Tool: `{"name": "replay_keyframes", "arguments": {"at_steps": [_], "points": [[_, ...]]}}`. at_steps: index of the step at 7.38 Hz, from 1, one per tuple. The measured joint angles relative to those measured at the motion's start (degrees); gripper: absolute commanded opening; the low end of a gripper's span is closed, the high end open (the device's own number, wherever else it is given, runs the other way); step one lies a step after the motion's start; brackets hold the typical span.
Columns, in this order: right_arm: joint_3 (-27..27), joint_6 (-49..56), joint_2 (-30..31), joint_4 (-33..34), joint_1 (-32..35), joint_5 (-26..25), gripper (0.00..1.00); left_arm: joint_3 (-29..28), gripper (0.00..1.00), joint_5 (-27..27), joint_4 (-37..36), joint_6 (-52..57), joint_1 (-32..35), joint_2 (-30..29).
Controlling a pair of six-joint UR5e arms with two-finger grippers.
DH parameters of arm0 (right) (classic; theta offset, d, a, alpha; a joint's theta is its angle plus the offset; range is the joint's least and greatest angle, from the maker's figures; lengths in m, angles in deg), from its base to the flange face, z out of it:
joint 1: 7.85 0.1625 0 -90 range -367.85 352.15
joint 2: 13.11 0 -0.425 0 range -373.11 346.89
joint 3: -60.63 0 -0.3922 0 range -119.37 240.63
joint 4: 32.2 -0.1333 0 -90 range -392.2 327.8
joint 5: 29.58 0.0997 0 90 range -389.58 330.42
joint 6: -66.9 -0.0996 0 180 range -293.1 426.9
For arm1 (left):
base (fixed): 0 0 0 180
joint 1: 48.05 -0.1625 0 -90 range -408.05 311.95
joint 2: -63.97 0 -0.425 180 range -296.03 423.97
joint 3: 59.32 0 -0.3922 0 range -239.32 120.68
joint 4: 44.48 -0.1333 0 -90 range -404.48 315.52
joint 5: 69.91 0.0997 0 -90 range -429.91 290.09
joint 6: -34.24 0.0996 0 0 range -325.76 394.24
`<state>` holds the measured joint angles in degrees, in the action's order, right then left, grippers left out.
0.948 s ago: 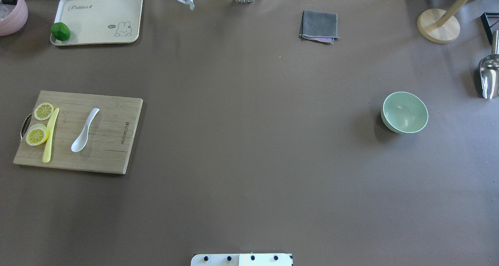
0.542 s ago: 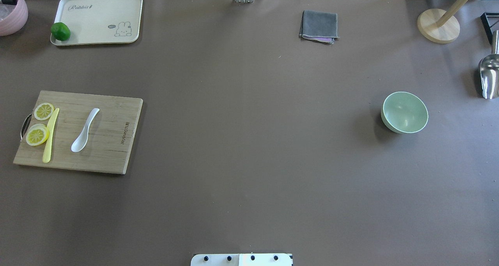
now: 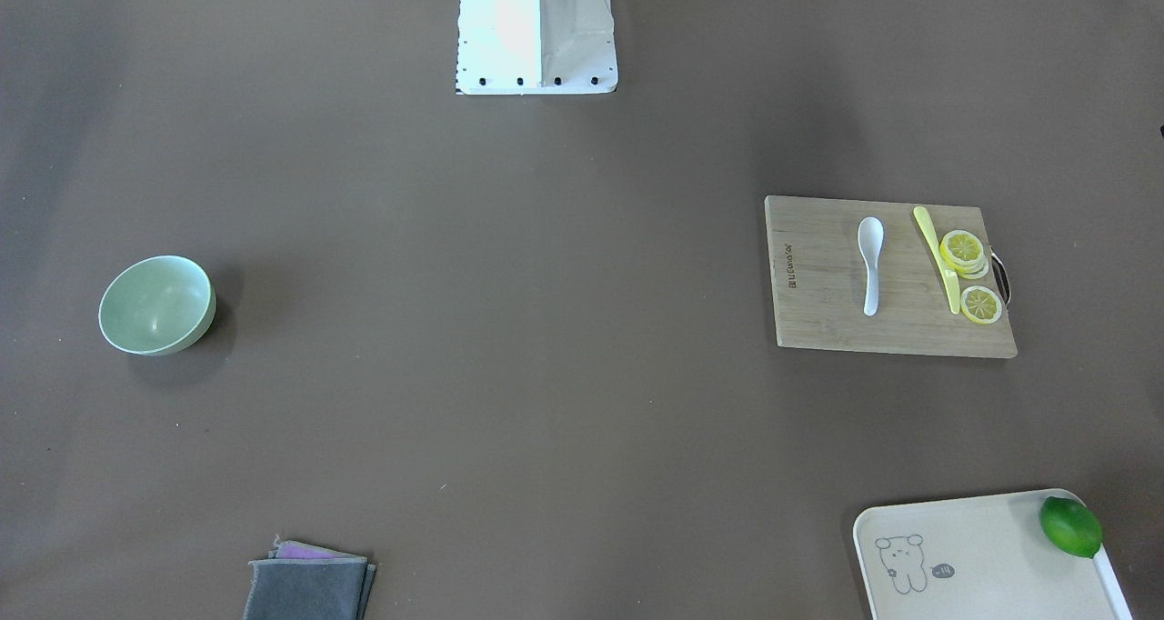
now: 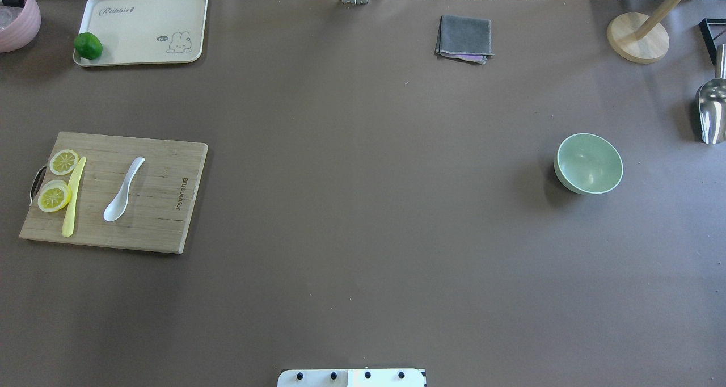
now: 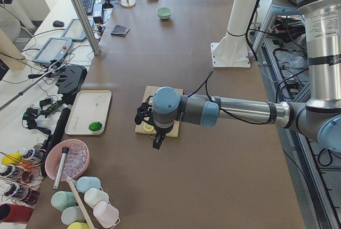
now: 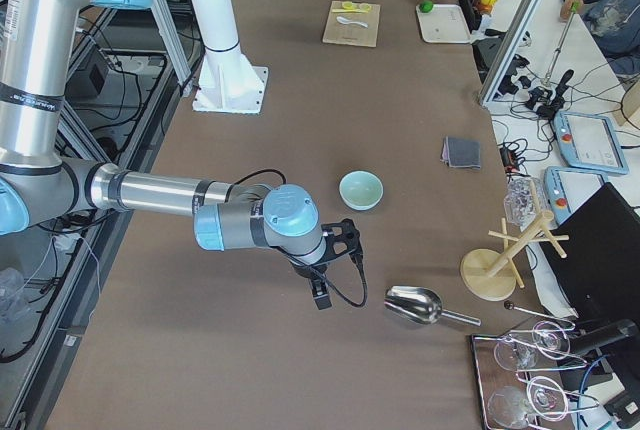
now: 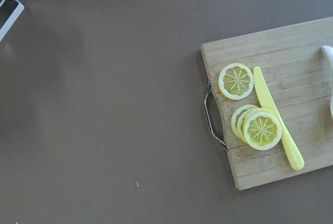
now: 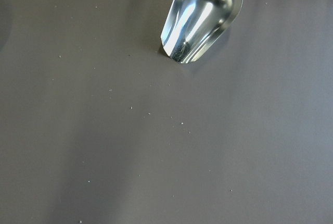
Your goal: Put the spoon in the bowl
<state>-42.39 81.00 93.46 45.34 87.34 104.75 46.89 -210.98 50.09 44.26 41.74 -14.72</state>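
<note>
The white spoon (image 4: 123, 189) lies on a wooden cutting board (image 4: 159, 205) at the table's left, scoop toward the robot; it also shows in the front view (image 3: 870, 264). The mint-green bowl (image 4: 589, 163) stands empty at the right, far from the spoon. Neither gripper shows in the overhead or front view. In the left side view my left gripper (image 5: 141, 118) hangs above the board's handle end. In the right side view my right gripper (image 6: 345, 238) hangs near the bowl (image 6: 360, 190). I cannot tell whether either is open or shut.
A yellow knife (image 4: 74, 197) and lemon slices (image 4: 63, 162) lie beside the spoon. A cream tray (image 4: 142, 29) with a lime (image 4: 88, 45) is at the far left. A grey cloth (image 4: 464, 38), wooden stand (image 4: 637, 38) and metal scoop (image 4: 712, 112) sit far right.
A blurred white thing at the table's far edge has gone from the overhead view. Nothing on the table has moved.
</note>
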Motion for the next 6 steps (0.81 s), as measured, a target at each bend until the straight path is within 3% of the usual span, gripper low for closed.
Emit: {"name": "replay_keyframes", "arguments": {"at_steps": [6], "points": [[0.4,-0.5,0.6,0.0,0.0,6.3,1.0,1.3,0.98,0.0,0.1,0.0,0.1,1.2]]}}
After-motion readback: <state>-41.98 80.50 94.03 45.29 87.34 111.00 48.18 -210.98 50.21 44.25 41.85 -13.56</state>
